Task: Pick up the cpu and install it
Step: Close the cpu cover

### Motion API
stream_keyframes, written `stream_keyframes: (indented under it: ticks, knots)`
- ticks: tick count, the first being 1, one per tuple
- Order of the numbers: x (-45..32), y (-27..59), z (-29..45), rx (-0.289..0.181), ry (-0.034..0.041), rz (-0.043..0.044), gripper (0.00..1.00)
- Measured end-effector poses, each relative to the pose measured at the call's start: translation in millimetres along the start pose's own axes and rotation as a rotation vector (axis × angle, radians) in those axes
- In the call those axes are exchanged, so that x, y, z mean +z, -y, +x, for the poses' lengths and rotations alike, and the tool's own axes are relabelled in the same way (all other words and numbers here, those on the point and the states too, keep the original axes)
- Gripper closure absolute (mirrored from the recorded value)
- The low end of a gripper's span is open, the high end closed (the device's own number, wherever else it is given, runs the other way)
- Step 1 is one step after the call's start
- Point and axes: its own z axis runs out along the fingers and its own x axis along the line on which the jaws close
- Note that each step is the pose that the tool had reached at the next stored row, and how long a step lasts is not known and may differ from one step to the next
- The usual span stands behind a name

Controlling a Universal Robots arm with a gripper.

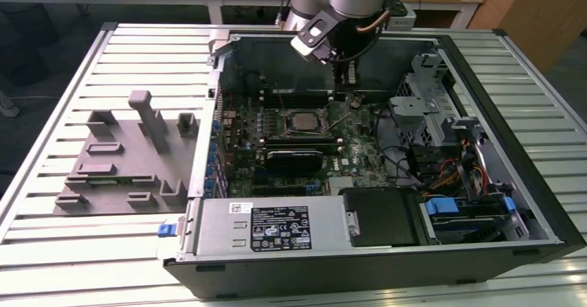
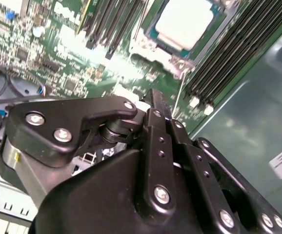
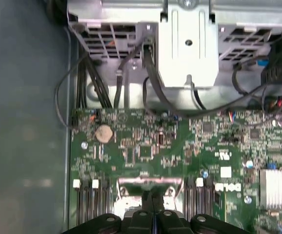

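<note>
Silvery-grey and square, the cpu (image 1: 300,121) lies flat in its socket on the motherboard (image 1: 353,152), at about eight o'clock from the gripper (image 1: 350,95) in the exterior view, near but not touching. The gripper hangs over the board just beside the socket's thin wire lever (image 2: 179,95), fingers (image 3: 146,219) pressed together with nothing between them. Being square, the cpu offers no long axis to align to.
</note>
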Motion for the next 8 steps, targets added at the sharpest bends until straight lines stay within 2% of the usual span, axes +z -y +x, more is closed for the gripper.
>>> stream_keyframes:
  ticks: [8]
  knots:
    - [0.8,-20.0,0.5,0.0,-0.0002,0.0,0.89]
